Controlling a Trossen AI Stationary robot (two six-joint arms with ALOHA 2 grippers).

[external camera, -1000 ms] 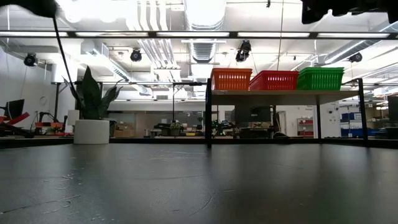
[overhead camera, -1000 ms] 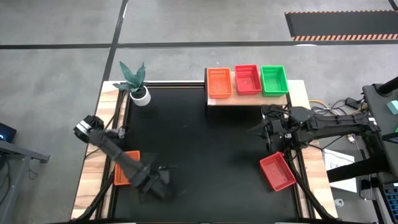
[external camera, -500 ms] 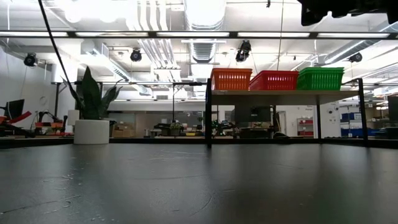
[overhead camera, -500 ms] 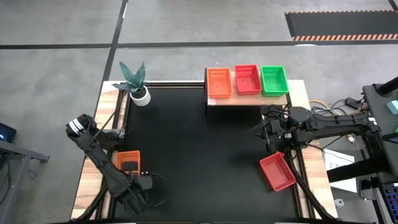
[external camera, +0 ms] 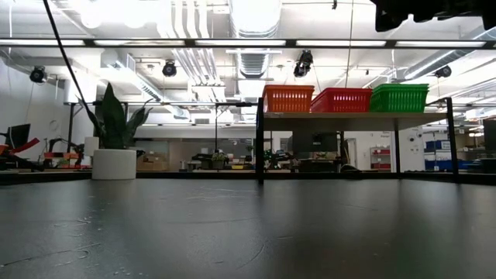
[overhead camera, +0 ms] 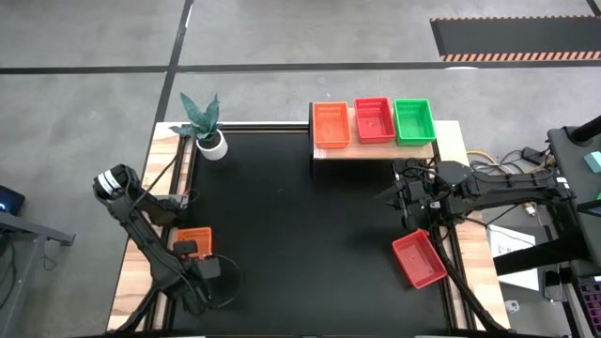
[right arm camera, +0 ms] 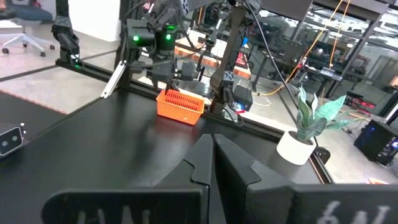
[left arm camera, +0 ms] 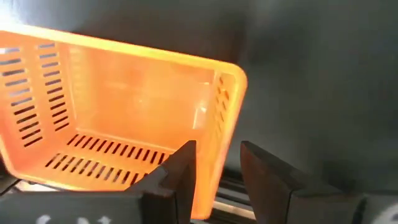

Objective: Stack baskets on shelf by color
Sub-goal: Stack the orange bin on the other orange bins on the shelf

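Observation:
An orange basket (overhead camera: 194, 237) lies on the black table near its left edge. My left gripper (overhead camera: 191, 255) points down over the basket's near part and is open. In the left wrist view its fingers (left arm camera: 217, 149) stand on either side of one wall of the orange basket (left arm camera: 112, 106), near a corner. The wooden shelf (overhead camera: 376, 149) at the far side carries an orange basket (overhead camera: 331, 125), a red one (overhead camera: 374, 120) and a green one (overhead camera: 414, 121). Another red basket (overhead camera: 419, 259) lies near the table's right edge. My right gripper (overhead camera: 399, 195) waits shut and level above the table's right side. My left gripper comes at the orange basket from above, with one finger (left arm camera: 180, 171) inside and the other (left arm camera: 264, 171) outside its slotted wall (left arm camera: 222, 118). Whether either finger touches the wall, I cannot tell. The basket rests flat on the table.
A white plant pot (overhead camera: 212, 143) stands at the table's far left corner. The shelf (external camera: 349, 117) stands on black legs at the far side, its three baskets side by side. The table's black middle (overhead camera: 300, 235) lies bare between the two arms.
My left gripper has swung toward the table's left edge and come down over the orange basket, rolling about its own axis as it went. The basket has stayed where it was. My right arm has kept still.

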